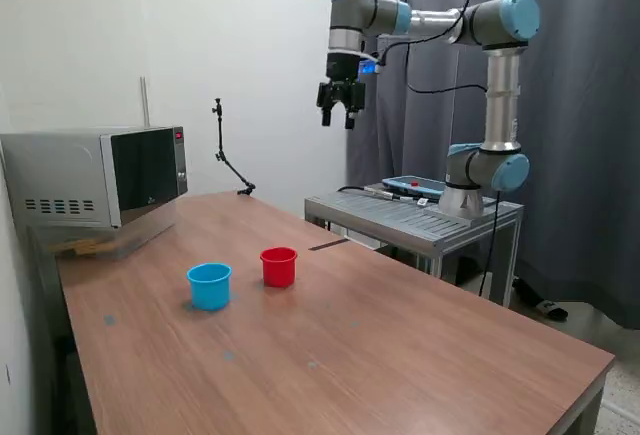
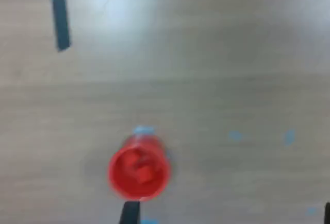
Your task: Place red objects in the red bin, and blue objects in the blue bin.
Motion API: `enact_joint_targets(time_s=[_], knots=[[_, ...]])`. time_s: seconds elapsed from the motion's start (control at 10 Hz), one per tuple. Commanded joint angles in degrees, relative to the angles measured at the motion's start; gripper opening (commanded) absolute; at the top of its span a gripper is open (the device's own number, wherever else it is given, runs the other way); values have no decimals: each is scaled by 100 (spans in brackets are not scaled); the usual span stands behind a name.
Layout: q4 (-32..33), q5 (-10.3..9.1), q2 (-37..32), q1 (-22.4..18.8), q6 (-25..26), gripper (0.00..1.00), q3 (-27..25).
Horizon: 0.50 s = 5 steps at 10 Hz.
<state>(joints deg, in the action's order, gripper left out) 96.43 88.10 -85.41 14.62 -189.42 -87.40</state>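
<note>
Hanging high above the table [image 1: 400, 355], the gripper [image 1: 340, 118] is pointed straight down, its fingers fully open with nothing between them. The arm is seen folded: an upright link rises from the base on a metal stand [image 1: 420, 220], and a horizontal link reaches from the elbow toward the exterior view's left, ending at the downturned wrist. Well below the gripper, the red bin [image 1: 279, 266] stands upright on the wood; in the blurred wrist view, red shapes are made out inside it [image 2: 138, 168], though they cannot be counted. Just beside it, farther from the gripper, the blue bin [image 1: 209, 285] stands upright. A strip of dark tape [image 2: 60, 13] is seen on the tabletop.
</note>
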Motion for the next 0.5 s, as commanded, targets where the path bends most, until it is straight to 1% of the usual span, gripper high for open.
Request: enact_joint_targets(time_s=[0.0, 0.1, 0.4], knots=[[-720, -327, -389, -458, -8, 100, -172], [-739, -459, -433, -530, -16, 100, -207], [-705, -460, -398, -601, -16, 100, -190]])
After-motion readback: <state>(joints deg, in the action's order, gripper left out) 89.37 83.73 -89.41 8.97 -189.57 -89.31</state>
